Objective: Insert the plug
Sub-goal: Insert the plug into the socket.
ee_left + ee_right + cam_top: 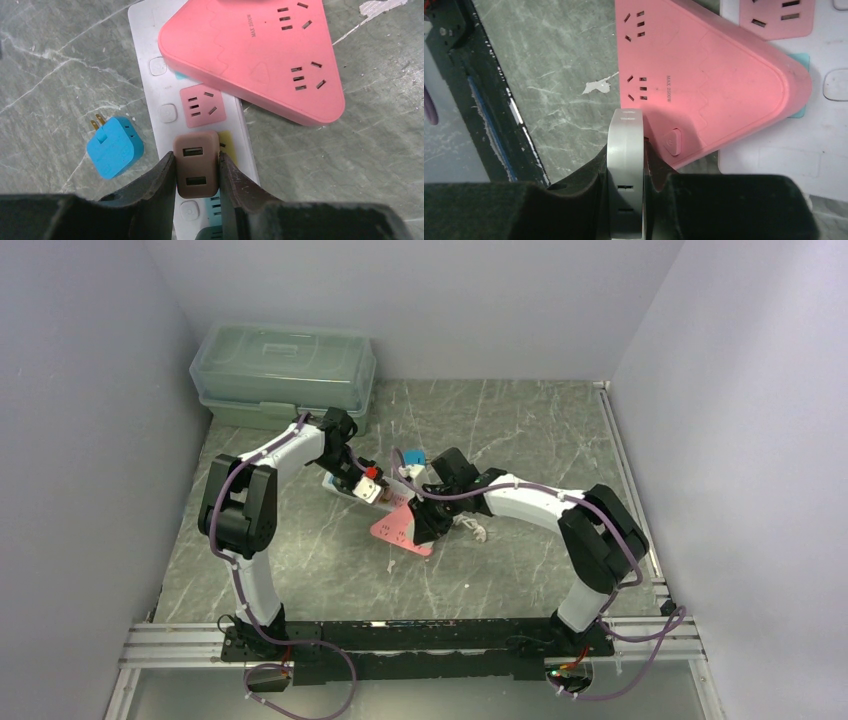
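My left gripper (196,157) is shut on a brown two-port USB charger plug (196,172), which sits over the yellow socket of the white power strip (150,100). Whether its prongs are in the socket is hidden. My right gripper (626,150) is shut on a flat grey plug (625,135), held edge-on above the near corner of the pink triangular power strip (714,85). In the top view both grippers, left (370,486) and right (420,523), meet over the strips at mid-table.
A blue plug (114,148) with bent brass prongs lies on the marble table behind the white strip. The pink strip (250,55) lies partly over the white one. A green lidded box (285,375) stands at the back left. Grey walls close in three sides.
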